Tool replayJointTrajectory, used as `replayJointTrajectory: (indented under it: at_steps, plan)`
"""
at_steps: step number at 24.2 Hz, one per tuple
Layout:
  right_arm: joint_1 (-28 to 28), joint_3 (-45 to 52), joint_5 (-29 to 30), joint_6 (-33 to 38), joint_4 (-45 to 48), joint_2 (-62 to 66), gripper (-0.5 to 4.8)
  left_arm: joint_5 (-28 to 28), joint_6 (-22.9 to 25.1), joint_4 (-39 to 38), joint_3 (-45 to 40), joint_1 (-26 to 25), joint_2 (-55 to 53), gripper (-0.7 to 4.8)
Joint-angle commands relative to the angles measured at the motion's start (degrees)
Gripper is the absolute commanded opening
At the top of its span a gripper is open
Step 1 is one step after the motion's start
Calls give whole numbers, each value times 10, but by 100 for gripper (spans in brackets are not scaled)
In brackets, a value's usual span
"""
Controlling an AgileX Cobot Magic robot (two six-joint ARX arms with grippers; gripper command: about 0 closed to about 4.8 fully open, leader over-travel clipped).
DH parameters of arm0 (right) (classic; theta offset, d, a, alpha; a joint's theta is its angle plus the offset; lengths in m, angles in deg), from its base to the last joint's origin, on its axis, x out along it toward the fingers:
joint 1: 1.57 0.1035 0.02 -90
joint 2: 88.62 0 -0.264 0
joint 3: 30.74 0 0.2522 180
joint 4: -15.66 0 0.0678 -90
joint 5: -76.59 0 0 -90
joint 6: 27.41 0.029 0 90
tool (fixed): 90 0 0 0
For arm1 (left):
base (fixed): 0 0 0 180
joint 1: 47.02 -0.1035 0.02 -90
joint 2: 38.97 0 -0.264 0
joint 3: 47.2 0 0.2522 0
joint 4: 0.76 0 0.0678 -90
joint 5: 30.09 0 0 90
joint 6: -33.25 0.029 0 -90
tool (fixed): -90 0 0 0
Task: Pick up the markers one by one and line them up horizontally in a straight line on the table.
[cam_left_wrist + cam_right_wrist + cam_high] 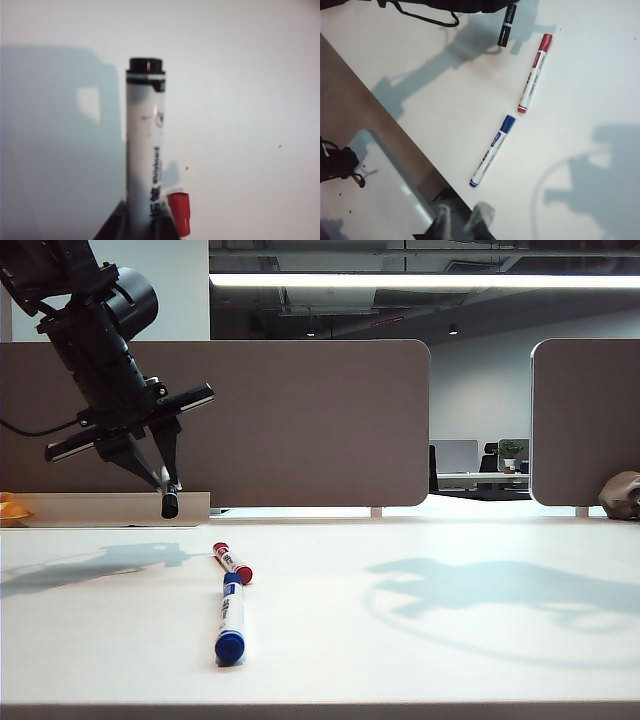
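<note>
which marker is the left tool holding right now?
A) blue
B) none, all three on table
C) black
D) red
C: the left tool grips the black marker above the table, while the blue marker and red marker lie on it.

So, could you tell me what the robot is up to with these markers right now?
The left gripper is holding the black marker in the air above the left side of the table, pointing down. The red marker and the blue marker lie on the table near the middle, close together but at different angles, so not yet in a straight line. The right gripper holds nothing and hangs above the table, off to the side.
</note>
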Motion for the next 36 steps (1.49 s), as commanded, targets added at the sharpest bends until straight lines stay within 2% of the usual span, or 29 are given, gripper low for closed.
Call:
replayJointTrajectory:
  at_steps: [1,36]
  plan:
    - [0,-2,2,0,6,-4,63,1,-12,5,3,-1,2,22]
    - [0,-2,2,0,10,-4,63,1,-18,5,3,0,2,22]
